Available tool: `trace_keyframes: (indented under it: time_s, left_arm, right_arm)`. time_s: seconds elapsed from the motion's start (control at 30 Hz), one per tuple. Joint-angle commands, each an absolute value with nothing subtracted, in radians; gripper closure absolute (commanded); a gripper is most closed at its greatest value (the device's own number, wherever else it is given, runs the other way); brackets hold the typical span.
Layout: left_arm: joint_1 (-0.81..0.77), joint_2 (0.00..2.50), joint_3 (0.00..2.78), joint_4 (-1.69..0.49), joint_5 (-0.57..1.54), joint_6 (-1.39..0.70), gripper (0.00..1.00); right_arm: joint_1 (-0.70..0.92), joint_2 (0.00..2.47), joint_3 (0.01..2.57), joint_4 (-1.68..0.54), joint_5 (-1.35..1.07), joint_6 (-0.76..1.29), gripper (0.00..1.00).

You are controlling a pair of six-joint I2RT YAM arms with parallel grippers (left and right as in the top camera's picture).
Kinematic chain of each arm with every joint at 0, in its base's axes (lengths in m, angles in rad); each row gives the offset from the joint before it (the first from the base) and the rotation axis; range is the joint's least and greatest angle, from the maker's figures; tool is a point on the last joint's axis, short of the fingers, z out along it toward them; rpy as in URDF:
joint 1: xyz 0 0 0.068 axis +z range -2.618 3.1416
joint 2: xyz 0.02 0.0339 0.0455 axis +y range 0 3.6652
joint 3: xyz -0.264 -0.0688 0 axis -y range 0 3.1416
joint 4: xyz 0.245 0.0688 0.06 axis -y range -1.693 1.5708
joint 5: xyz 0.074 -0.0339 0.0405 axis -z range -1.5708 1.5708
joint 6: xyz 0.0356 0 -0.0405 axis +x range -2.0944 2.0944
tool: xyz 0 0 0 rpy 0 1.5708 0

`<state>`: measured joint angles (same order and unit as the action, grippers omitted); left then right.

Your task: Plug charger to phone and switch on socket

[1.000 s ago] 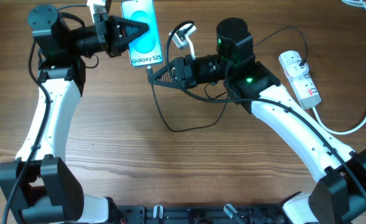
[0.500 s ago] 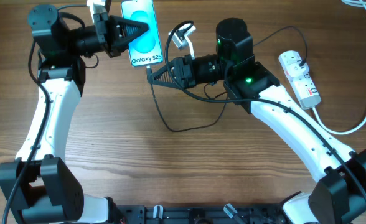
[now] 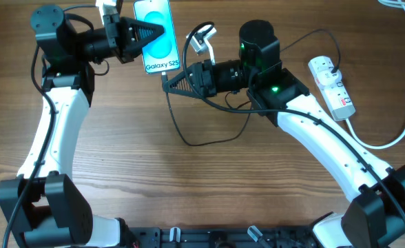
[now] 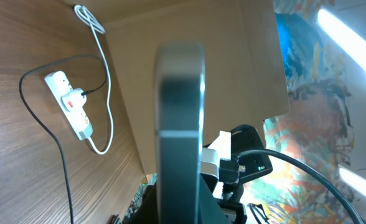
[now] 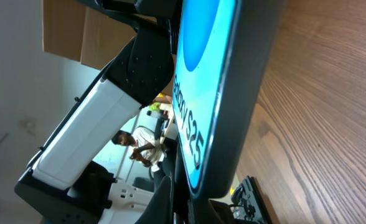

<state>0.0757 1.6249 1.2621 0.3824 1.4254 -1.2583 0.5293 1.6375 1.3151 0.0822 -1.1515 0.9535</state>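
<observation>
Wooden table is carrying two robot arms and one white socket, which is lying at the right side. One phone is showing its screen upward near the far edge, and the left gripper is clamping it from its left side with its jaws closed on it. One black charger is running in a loop over the wood, and its plug is sitting in the socket. The right gripper is pinching the cable's free end just below the phone's bottom edge. Whether the connector is touching the phone, I cannot tell. One thick white cord is leaving the socket toward the right.
</observation>
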Motion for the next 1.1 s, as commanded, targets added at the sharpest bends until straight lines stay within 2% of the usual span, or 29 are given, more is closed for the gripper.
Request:
trace_keyframes:
  time_s: [0.0, 0.7, 1.07]
  left_arm:
    - [0.074, 1.608, 1.275, 0.386, 1.464, -1.235, 0.96]
    - [0.075, 1.608, 1.275, 0.392, 1.571, -1.205, 0.96]
    - [0.046, 1.608, 1.275, 0.385, 1.571, -1.212, 0.96]
  right_arm:
    - [0.530, 1.646, 1.320, 0.101, -1.122, 0.971, 0.96]
    - [0.498, 1.646, 1.320, 0.106, -1.076, 1.012, 0.96]
    - [0.496, 1.646, 1.320, 0.207, -0.966, 1.024, 0.96]
